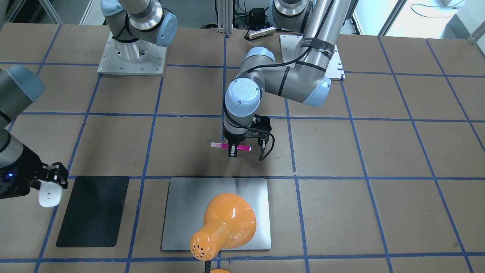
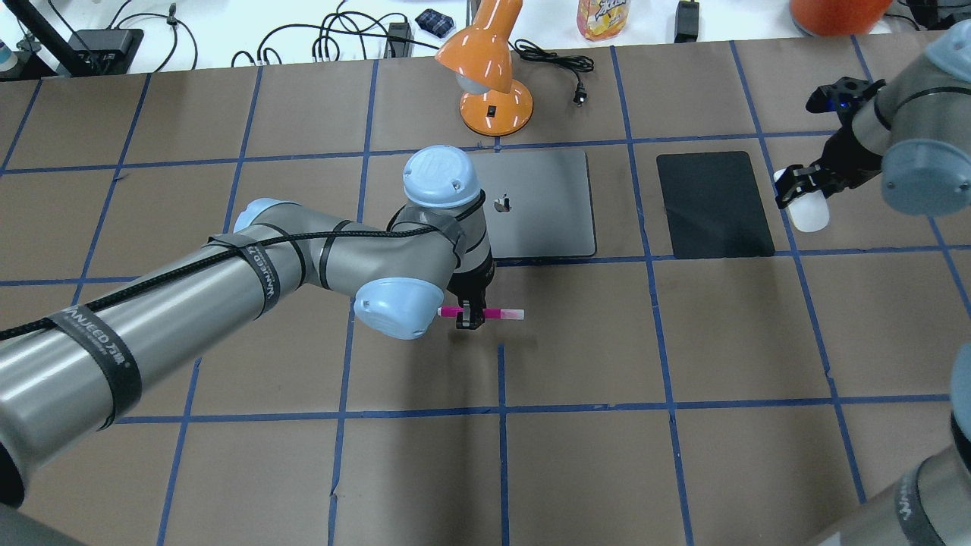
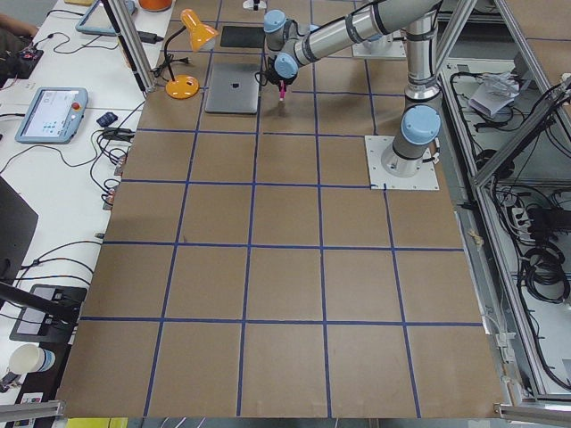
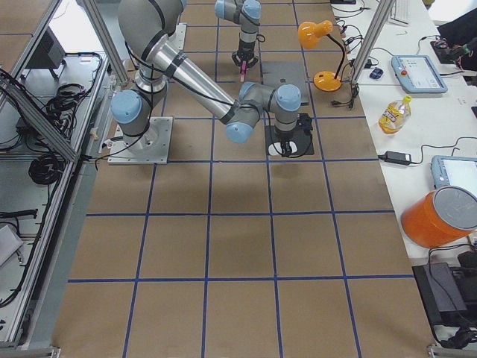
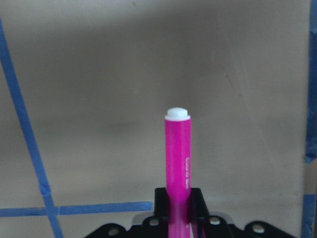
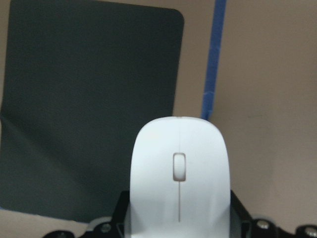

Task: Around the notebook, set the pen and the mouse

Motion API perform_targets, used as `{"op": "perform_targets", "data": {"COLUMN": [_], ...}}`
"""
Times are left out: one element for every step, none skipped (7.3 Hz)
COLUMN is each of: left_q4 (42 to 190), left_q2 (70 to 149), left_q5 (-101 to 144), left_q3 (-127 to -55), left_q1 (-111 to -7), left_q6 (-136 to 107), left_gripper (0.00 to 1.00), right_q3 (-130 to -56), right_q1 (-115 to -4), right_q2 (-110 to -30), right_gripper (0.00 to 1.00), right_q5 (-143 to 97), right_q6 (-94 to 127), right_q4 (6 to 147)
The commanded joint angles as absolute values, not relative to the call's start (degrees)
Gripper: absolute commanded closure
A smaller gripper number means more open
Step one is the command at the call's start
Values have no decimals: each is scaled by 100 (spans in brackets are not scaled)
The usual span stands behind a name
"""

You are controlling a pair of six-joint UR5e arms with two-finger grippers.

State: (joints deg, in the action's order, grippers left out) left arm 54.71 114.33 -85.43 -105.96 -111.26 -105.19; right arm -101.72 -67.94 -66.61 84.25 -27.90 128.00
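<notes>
The pen (image 1: 221,145) is a magenta marker lying level in my left gripper (image 1: 232,151), which is shut on its middle just above the table. In the overhead view the pen (image 2: 502,312) hangs a little on the robot's side of the silver-grey notebook (image 2: 538,208). The left wrist view shows the pen (image 5: 178,153) pointing away, white end first. My right gripper (image 2: 800,193) is shut on the white mouse (image 2: 809,214), holding it just beyond the black mat's far side from the notebook. The mouse (image 6: 178,168) fills the lower right wrist view.
A matte black mat (image 2: 713,203) lies beside the notebook (image 1: 246,189) on the right arm's side. An orange desk lamp (image 2: 489,76) stands at the notebook's far edge, and its shade (image 1: 227,223) covers part of the notebook in the front view. Cables and a bottle lie past the table's far edge.
</notes>
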Motion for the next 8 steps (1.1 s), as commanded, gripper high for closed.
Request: {"op": "perform_targets", "data": {"left_q4": [5432,5423,5423,5423,5414,5414,5423,5423], "left_q2": [11671,11681,11681,11663,11611,11576,11601,11558], "left_q5": [-8587,-8587,-8587,-8587,-8570,-8561,-8587,-8596], "left_q3": [-10565,-10556,-10556,-10547,-10547,-10547,-10547,-10538], "left_q1": [-11153,-11162,-11162,-11188,-11215,-11241,-11407,-11539], "left_q6": [-10538,-10538,-10547,-10677,-10853,-10863,-10872,-10872], "left_gripper": [90,86,78,75,74,74,72,70], "right_q3": [-10055,-9915,-9766,-9782,-9782,-9747,-9686,-9642], "right_q1": [-7398,-7461,-7479,-7479,-7479,-7479,-7523,-7576], "right_q2": [-6128,-6065,-5908,-5837,-5810,-5810,-5879,-5958], "right_gripper": [91,91,91,88,31,0,0,0], "right_q5": [8446,8385,8385,8402,8402,8420,8498,8525], "right_q6": [-1471,-1433,-1415,-1406,-1389,-1363,-1328,-1292], "right_q4": [13259,13437,13378,13360,13351,13159,12957,12816]}}
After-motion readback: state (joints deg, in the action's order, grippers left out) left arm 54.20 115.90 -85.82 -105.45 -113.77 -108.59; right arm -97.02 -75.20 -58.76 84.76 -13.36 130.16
